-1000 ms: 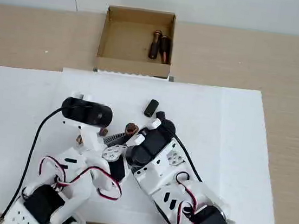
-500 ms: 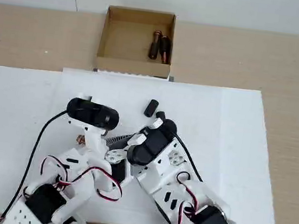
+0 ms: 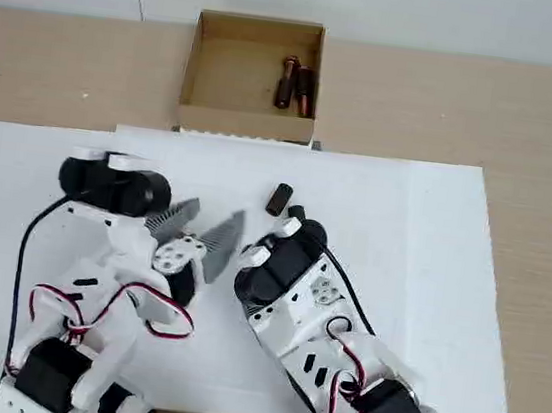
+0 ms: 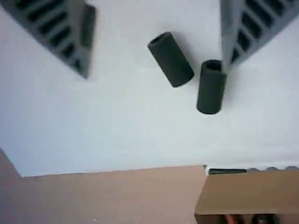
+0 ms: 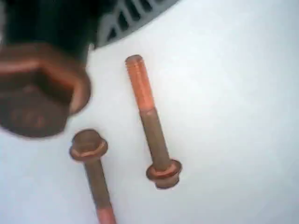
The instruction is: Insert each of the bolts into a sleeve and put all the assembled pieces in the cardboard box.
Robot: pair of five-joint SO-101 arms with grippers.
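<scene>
Progress stands at two finished pieces. Two copper bolts wearing dark sleeves (image 3: 296,85) lie side by side against one wall of the open brown cardboard box (image 3: 232,75). The box sits on the wooden table (image 3: 547,129), just past the far edge of the white paper sheet (image 3: 427,286).

Your right gripper (image 5: 86,35) is clamped on a copper hex-head bolt (image 5: 39,91), which is lifted off the paper with its head toward the wrist camera. A dark mass sits just past the head. You cannot tell from here whether that is a sleeve already on the shank or part of the gripper. If it is a sleeve, that piece likely needs only the trip to the box.

Your left gripper (image 3: 220,212) is spread wide and holds nothing, hanging over the paper beside the right arm. Between it and the box, a short black cylindrical sleeve (image 4: 170,59) lies on its side, with a second black sleeve (image 4: 211,87) just beside it.

Below the right wrist, a loose copper bolt (image 5: 152,123) and a second loose bolt (image 5: 91,168) rest on the paper, apart, with their heads pointing opposite ways.

By this count you have two bolt-and-sleeve pairs left to join, and three pieces in all left to box.
</scene>
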